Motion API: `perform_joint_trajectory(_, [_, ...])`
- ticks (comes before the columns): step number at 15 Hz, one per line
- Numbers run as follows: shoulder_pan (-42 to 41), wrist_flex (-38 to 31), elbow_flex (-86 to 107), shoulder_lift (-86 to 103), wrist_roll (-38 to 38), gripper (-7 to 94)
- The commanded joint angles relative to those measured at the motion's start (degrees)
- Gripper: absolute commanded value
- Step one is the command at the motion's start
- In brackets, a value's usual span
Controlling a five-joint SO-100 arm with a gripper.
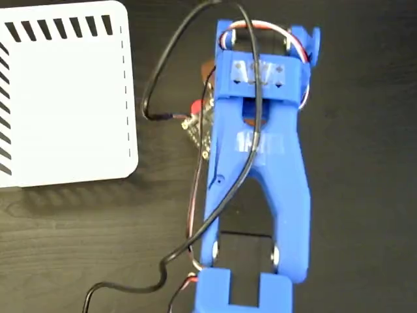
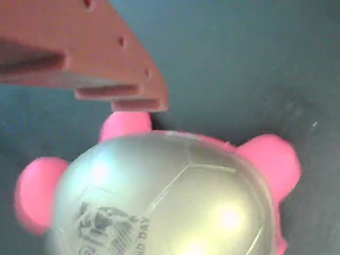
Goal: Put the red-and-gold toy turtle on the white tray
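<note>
The red-and-gold toy turtle (image 2: 170, 202) fills the lower half of the wrist view, with its shiny gold shell and black print facing the camera and its red legs spread on the dark table. My gripper (image 2: 154, 164) hangs right over it. One orange finger (image 2: 106, 69) shows at the upper left, its tip beside a leg and off the shell; the other finger is out of frame. In the fixed view only a red bit of the turtle (image 1: 193, 105) peeks out left of the blue arm (image 1: 254, 163). The white tray (image 1: 65, 104) lies at the upper left, bare.
A black cable (image 1: 153, 98) loops from the arm toward the tray's right edge and trails down to the bottom of the fixed view. Dark wood-grain table (image 1: 78, 241) surrounds the arm and tray.
</note>
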Motion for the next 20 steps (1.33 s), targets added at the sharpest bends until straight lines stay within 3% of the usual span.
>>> perform_joint_trajectory(1, [1.1,-2.6,1.2,3.4,-1.1,62])
perform_joint_trajectory(16, [3.0,-19.0,13.4,-0.5,-0.4,60])
perform_joint_trajectory(20, [3.5,-18.0,11.6,0.4,-0.4,45])
